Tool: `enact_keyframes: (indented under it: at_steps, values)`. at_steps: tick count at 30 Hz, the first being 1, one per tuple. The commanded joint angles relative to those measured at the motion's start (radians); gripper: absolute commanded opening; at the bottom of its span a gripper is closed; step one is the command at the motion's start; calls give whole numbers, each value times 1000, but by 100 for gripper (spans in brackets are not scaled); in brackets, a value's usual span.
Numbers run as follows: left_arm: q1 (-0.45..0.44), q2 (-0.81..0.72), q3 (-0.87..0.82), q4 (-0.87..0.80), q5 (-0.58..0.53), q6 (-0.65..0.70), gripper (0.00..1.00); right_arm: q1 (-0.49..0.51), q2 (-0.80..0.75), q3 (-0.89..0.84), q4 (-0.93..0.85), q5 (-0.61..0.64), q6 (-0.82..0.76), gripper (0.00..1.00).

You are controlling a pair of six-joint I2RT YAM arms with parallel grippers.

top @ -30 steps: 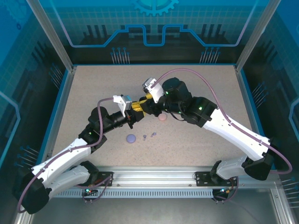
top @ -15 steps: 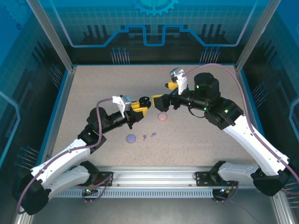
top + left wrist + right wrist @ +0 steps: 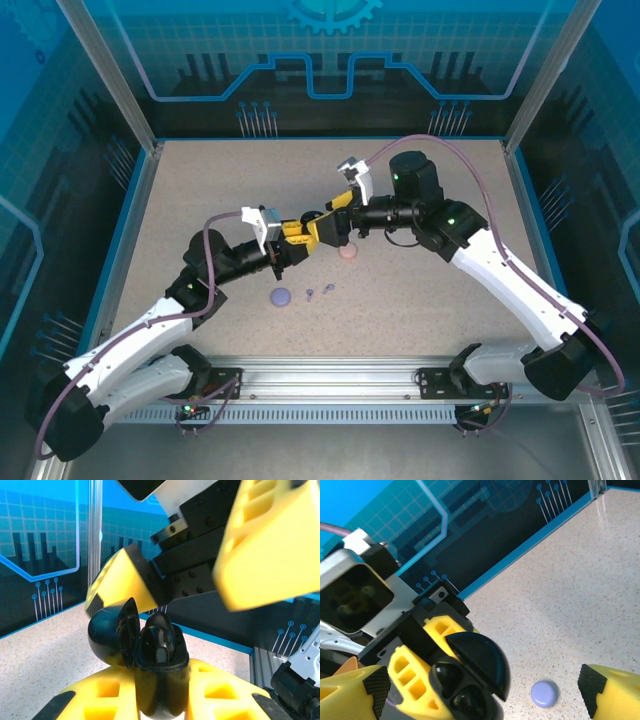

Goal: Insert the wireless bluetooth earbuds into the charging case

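My left gripper point(image 3: 160, 692) is shut on a black charging case point(image 3: 161, 680), held upright above the table with its lid point(image 3: 111, 635) hinged open. Two black wireless bluetooth earbuds point(image 3: 445, 676) sit in the case's wells point(image 3: 466, 701). My right gripper point(image 3: 482, 697) stands open right at the case, one yellow finger point(image 3: 270, 545) on each side of it and touching nothing. In the top view both grippers meet mid-table, left gripper point(image 3: 296, 234) against right gripper point(image 3: 324, 224). Two lavender earbuds point(image 3: 311, 293) lie loose on the table point(image 3: 420, 290).
A shut pink round case point(image 3: 347, 252) lies just right of the grippers. A shut lavender round case point(image 3: 281, 296) lies nearer the front, also seen below the right gripper point(image 3: 544, 693). Blue walls ring the table.
The right gripper opened wide, drew back to the right away from the black case, then swung back left to it. The left gripper kept holding the case in place.
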Motion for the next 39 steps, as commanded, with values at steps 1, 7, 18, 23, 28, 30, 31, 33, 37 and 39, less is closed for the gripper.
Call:
enact_keyframes:
  at_steps: [1, 7, 18, 23, 28, 30, 31, 33, 37, 39]
  values:
    - [-5, -19, 32, 37, 35, 34, 0, 3, 12, 51, -5, -40, 13, 100]
    - [-5, -15, 32, 27, 34, 58, 0, 5, 33, 66, 5, -113, 27, 100]
    - [-5, -15, 29, 17, -10, 56, 0, 5, 38, 102, -43, -218, 3, 82]
    - [-6, -16, 26, 13, -28, 59, 0, 5, 38, 116, -69, -227, -9, 77]
    - [-6, -16, 23, 3, -39, 66, 0, 5, 33, 130, -94, -215, -27, 72]
    - [-5, -16, 20, 2, -41, 66, 0, 5, 25, 129, -97, -206, -31, 71]
    - [-6, -16, 20, 2, -42, 66, 0, 5, 22, 128, -99, -202, -33, 71]
    - [-6, -15, 17, 2, -43, 65, 0, 3, 15, 127, -105, -195, -36, 70]
    - [-5, -16, 17, 4, -41, 63, 0, 1, 9, 126, -135, -160, -50, 71]
    - [-5, -16, 16, 2, -43, 62, 0, -4, 1, 120, -143, -124, -54, 72]
